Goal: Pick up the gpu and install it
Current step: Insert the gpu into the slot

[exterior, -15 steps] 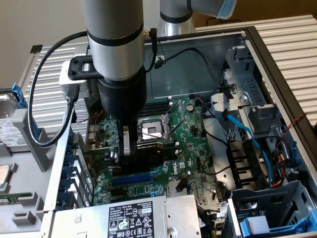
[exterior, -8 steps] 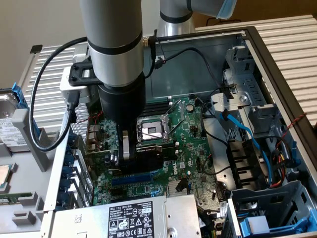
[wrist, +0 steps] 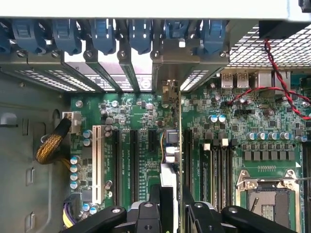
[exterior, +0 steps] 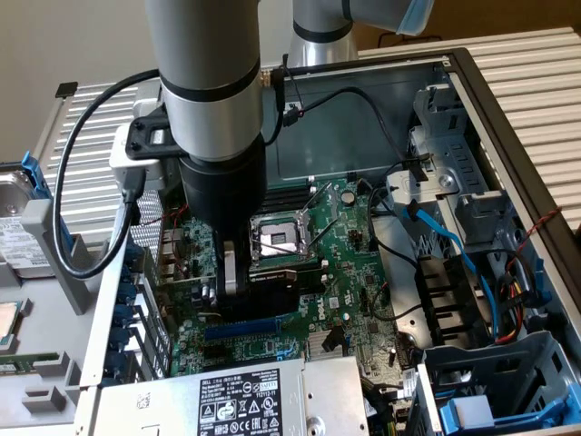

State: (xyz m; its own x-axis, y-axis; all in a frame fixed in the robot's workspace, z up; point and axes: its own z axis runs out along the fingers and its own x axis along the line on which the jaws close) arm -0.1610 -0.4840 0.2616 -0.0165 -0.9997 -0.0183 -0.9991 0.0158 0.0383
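Landmark: CPU socket (exterior: 280,238). Bare motherboard (exterior: 349,259) toward the exterior view's right of it gives open access. Further right, drive cage (exterior: 454,195) and blue cables (exterior: 454,245) crowd the way. Below it, power supply (exterior: 236,400) walls off approach. Left of it, end effector (exterior: 238,272) and rear I/O block (exterior: 177,250) fill the gap.

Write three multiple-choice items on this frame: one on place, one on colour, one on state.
1. Where is the gpu? A outside the case; B upright over the motherboard; C on the power supply.
2. The motherboard's colour? A red; B white; C green.
3. The gripper is: A shut on the gpu; B open, holding nothing; C shut on a cable.
Answers: B, the card stands edge-on above the board; C, its surface is green; A, it clamps the card on both sides.
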